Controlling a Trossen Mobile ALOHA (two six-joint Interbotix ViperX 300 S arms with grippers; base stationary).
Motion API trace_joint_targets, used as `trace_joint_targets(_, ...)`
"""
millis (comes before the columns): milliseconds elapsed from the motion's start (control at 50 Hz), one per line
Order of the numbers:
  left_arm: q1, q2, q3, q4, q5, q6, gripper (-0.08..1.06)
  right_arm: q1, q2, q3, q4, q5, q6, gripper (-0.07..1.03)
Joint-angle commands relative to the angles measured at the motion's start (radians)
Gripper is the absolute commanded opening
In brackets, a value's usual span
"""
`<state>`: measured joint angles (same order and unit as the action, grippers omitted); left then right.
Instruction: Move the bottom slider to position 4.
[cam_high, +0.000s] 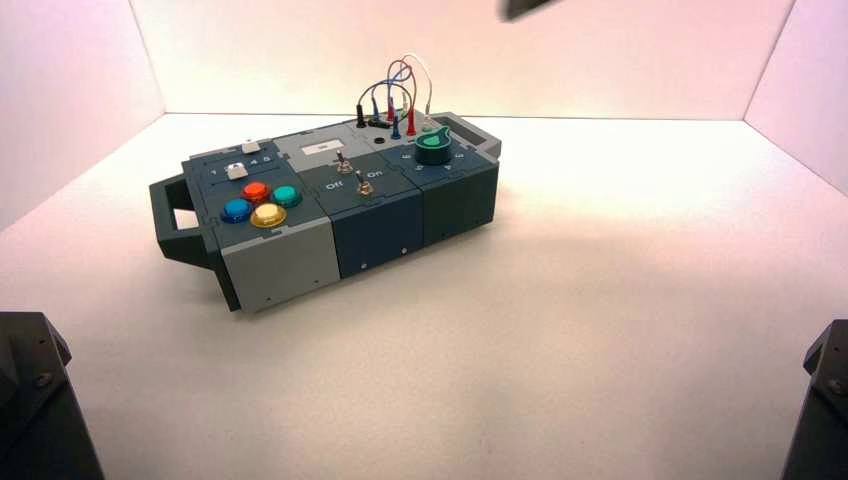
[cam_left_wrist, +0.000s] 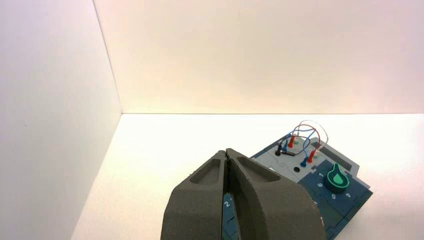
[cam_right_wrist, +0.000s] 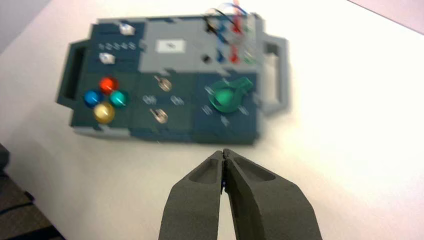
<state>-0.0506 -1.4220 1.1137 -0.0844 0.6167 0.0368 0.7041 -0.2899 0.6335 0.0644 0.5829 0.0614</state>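
The box (cam_high: 283, 265) carries two sliders, top slider (cam_high: 250, 147) and bottom slider (cam_high: 236, 172), four buttons (cam_high: 257, 192), two toggle switches (cam_high: 343, 164), one knob (cam_high: 433, 148). Left gripper (cam_left_wrist: 226, 151) and right gripper (cam_right_wrist: 224, 151), apart from it, have fingers closed.

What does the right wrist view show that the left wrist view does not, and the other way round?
Only the right wrist view shows the red button, the blue button, the two metal toggle switches and the bottom slider, below the numerals 1 to 5.

Only the left wrist view shows the left gripper up close, jaws shut, plus the back corner where two walls meet.

Both share the green knob and the plugged wires. The right gripper, also shut, is in the right wrist view, in front of the box.
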Motion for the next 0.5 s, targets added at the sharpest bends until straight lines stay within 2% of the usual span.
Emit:
trace_joint_targets(20,0.005,0.005,-0.011,-0.002,-0.011,-0.003,-0.03,0.057,0.109,-0.143,0.005,0.031,-0.008,-0.02)
trace_joint_targets(200,0.005,0.003,-0.011,-0.002,-0.011,-0.003,-0.03,0.143,0.284,-0.301,0.008,0.104,-0.009,-0.02)
trace_joint_targets(500,0.005,-0.009,-0.011,-0.003,-0.011,-0.003,-0.03,0.229,0.488,-0.479,0.043,0.184,-0.018,-0.02)
